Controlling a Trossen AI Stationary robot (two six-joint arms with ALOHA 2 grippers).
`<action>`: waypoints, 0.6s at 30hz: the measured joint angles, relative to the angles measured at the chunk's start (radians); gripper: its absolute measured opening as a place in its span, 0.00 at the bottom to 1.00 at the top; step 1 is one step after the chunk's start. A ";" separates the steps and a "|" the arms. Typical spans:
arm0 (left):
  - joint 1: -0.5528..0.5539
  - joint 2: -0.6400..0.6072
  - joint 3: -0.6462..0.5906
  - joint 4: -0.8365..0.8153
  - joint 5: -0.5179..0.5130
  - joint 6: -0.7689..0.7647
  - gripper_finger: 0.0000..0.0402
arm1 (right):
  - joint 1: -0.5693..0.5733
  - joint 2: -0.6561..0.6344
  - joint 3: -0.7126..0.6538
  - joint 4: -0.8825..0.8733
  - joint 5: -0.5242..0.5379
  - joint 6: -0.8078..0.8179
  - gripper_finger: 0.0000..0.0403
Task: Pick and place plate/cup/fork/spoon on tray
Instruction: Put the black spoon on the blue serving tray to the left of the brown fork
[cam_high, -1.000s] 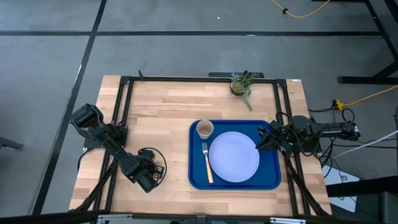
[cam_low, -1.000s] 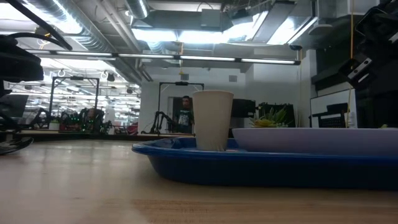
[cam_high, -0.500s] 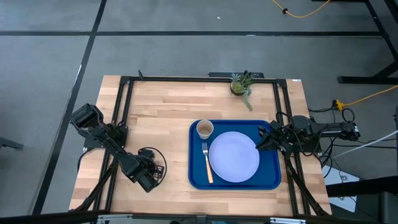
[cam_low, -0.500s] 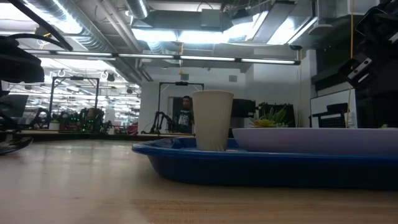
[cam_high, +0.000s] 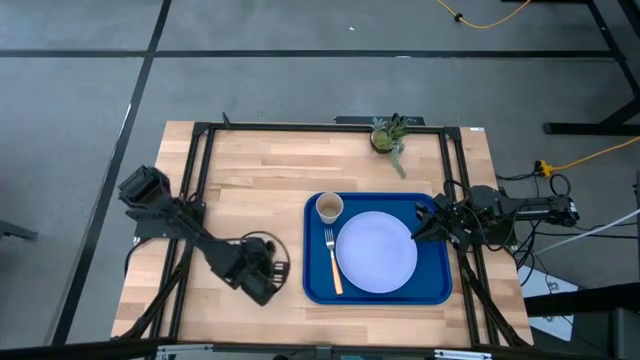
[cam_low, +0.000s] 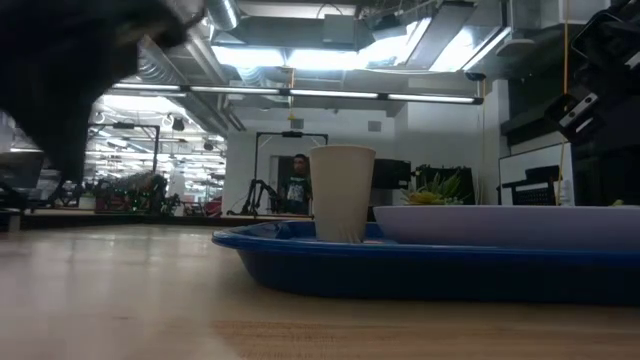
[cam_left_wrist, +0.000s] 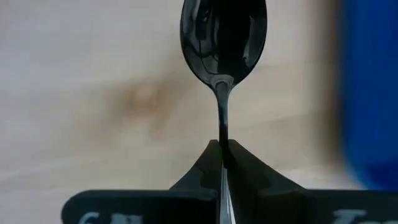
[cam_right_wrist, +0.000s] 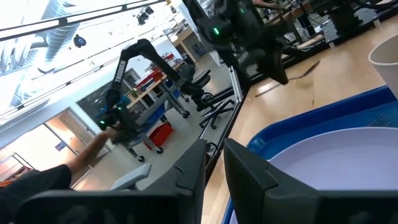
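Observation:
My left gripper is shut on the dark spoon over bare wood, just left of the blue tray. The tray's edge shows in the left wrist view. The pale plate, the tan cup and the orange-handled fork rest on the tray floor. The cup stands upright at the far left corner and the fork lies left of the plate. My right gripper is open and empty at the tray's right rim, over the plate's edge. My left gripper pinches the spoon's thin handle between its two fingertips. The handle runs straight out ahead of the fingers, with the oval bowl beyond them, hollow side toward the camera. The spoon hangs over the wood and touches nothing else.
A small green potted plant stands at the table's far edge. Black frame rails run along the table's left and right sides. Bare wood lies left of the tray. A person stands far off in the room.
My left gripper has gone toward the table's right edge and the tray, carrying the spoon. Its arm now looms large at the left of the low view. My right gripper has kept still.

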 joint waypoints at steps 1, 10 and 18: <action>0.014 0.000 0.030 -0.005 -0.020 0.034 0.01 | 0.000 0.000 0.000 0.000 0.000 0.000 0.16; 0.166 0.042 0.210 0.156 -0.144 0.170 0.00 | 0.000 0.000 0.000 0.000 0.000 -0.001 0.16; 0.283 0.191 0.210 0.353 -0.012 0.325 0.00 | 0.000 0.000 0.000 -0.001 -0.001 -0.001 0.16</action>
